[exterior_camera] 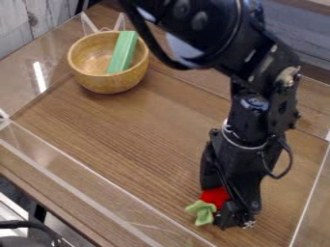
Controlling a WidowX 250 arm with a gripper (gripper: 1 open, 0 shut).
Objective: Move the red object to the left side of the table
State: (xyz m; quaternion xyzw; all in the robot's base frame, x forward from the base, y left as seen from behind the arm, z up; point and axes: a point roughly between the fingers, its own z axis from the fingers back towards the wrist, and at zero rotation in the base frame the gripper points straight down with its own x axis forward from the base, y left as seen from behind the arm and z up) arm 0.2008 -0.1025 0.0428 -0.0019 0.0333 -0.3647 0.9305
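Writing: no words, brands or labels can be read anywhere.
Table: a flat brown top (116, 145) with wood-grain lines is seen. It is edged by low clear plastic walls that shine a little.
Red object: a small, round, bright red toy fruit (215, 197) is seen near the front right corner of the table, close to the front clear wall. Only a small red patch is shown, because most of it is hidden by the gripper. It looks smooth.
Leafy stem: a light green leafy bit (200, 210) is stuck out at the front left of the red object. It lies on the table.
Gripper: a black gripper (227, 201) is pointed straight down over the red object. Its fingers are spread wide, one on each side of the red fruit. Whether the fruit is touched by them cannot be told.
Arm: a thick, dark, shiny arm (219, 43) is bent down from the top of the view to the gripper.
Bowl: a round wooden bowl (89, 63), light tan and smooth, is set at the back left of the table, well apart from the red object.
Green block: a long, flat green block (123, 50) is leaned inside the bowl, against its right rim.
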